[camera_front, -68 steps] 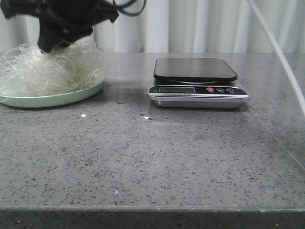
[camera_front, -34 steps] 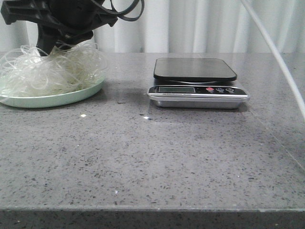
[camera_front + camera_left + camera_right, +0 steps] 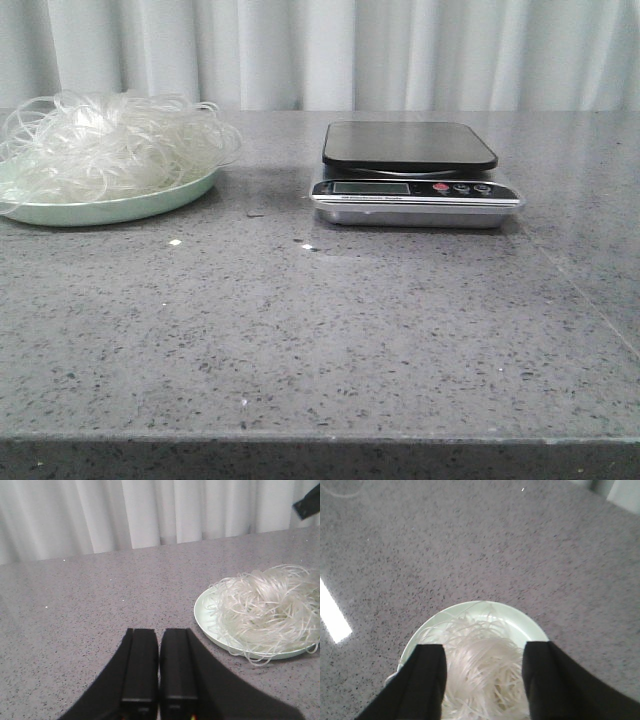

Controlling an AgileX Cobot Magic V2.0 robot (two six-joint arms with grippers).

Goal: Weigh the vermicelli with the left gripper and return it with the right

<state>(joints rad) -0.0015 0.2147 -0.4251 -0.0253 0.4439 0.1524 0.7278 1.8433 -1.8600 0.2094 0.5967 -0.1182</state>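
The vermicelli [image 3: 110, 140] lies as a fluffy whitish mound on the pale green plate [image 3: 110, 211] at the far left of the table. No gripper shows in the front view. My left gripper [image 3: 159, 630] is shut and empty, low over bare table beside the plate [image 3: 205, 617] and the vermicelli [image 3: 265, 610]. My right gripper [image 3: 482, 647] is open and empty, well above the vermicelli [image 3: 480, 670], looking down on the plate [image 3: 520, 625]. The black-topped scale [image 3: 410, 145] stands empty at centre right.
The scale's display and buttons [image 3: 415, 188] face the front. Small white crumbs [image 3: 175, 242] lie on the grey stone table between plate and scale. A white curtain hangs behind. A dark arm part [image 3: 307, 505] shows at the edge of the left wrist view.
The dark arm that was down on the vermicelli has let it go and risen out of the front view. The strands have spread back over the plate.
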